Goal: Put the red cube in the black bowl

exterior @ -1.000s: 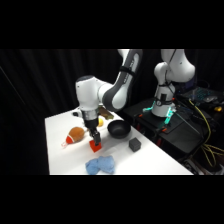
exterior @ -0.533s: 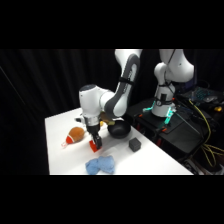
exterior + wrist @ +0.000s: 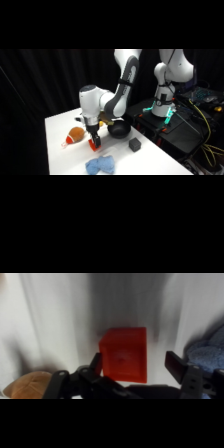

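the red cube (image 3: 124,354) is hemmed by the orange-brown round object (image 3: 27,385) and blue cloth (image 3: 206,351), with bare table (image 3: 60,319) beyond.

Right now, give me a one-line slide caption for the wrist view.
Open gripper straddling the red cube on the white table, orange-brown ball and blue cloth alongside.

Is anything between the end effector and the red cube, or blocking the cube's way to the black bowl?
Nothing visible. The open end effector straddles the red cube on the table; the stretch toward the black bowl looks bare, with the dark grey cube off to the side.
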### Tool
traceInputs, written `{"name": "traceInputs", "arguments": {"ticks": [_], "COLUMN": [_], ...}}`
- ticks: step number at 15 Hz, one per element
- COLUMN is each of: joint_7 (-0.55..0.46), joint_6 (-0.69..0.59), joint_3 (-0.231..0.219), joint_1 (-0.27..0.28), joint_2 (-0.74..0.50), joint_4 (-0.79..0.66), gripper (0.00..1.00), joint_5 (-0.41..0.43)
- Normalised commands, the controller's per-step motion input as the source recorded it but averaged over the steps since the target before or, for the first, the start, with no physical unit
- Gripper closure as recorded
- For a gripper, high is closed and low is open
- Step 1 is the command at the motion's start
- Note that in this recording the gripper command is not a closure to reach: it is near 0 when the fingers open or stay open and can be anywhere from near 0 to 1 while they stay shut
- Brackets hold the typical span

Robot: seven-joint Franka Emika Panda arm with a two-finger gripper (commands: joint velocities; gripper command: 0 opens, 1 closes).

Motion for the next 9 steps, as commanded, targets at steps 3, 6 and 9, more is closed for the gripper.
{"name": "traceInputs", "arguments": {"ticks": [3, 6, 9], "joint_7": [0.11, 0.11, 0.09], "joint_6": [0.09, 0.07, 0.04], "joint_3": [-0.106, -0.094, -0.071], "joint_1": [0.070, 0.077, 0.081], "joint_2": [0.05, 0.06, 0.07], "joint_4": [0.08, 0.09, 0.11], "gripper": [0.00, 0.00, 0.00], "joint_5": [-0.121, -0.116, -0.091]}}
